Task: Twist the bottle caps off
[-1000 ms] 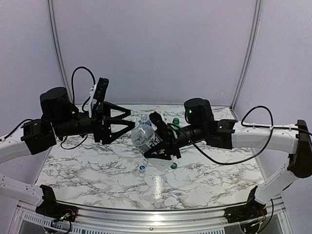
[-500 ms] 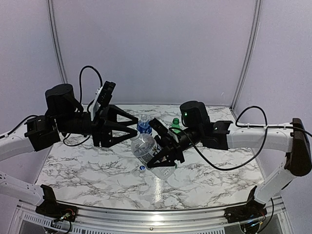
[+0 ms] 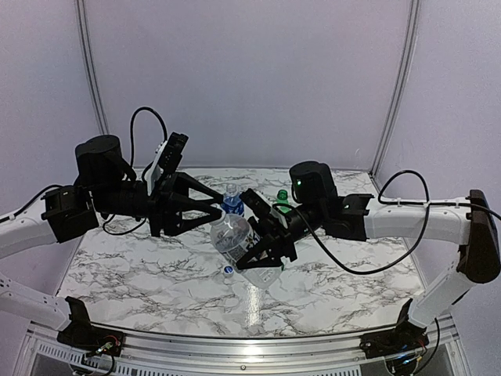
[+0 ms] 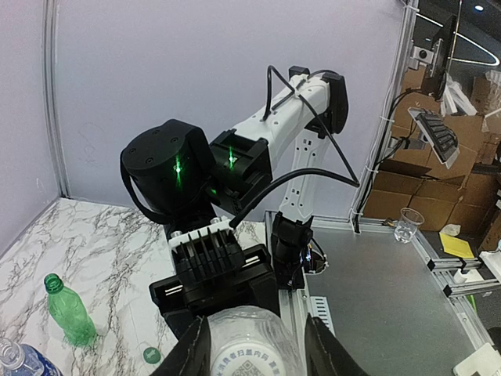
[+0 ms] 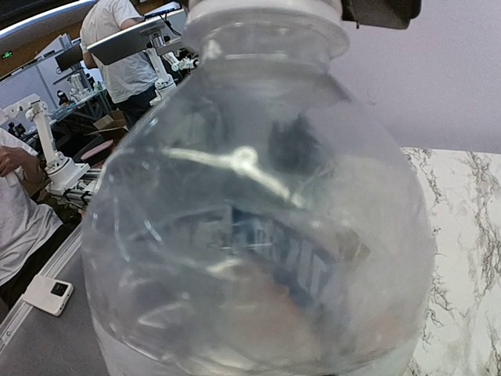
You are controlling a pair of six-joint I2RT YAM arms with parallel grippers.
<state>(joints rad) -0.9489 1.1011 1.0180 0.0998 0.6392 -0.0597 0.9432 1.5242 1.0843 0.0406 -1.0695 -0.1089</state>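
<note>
R pincer (image 3: 252,235) grips the clear white-label bottle (image 3: 231,235), tilted, off the counter (image 3: 141,270). L pincer (image 3: 218,217) has narrowed from wide open round its whitish cap (image 5: 266,8); can't tell if clamped yet. Prob twist-off next. Blue cap (image 3: 228,270) lies loose on counter.

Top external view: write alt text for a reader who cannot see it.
Over a marble table, the right end effector grips a tilted clear bottle while the left end effector brackets its cap end. A blue-labelled bottle stands behind.
</note>
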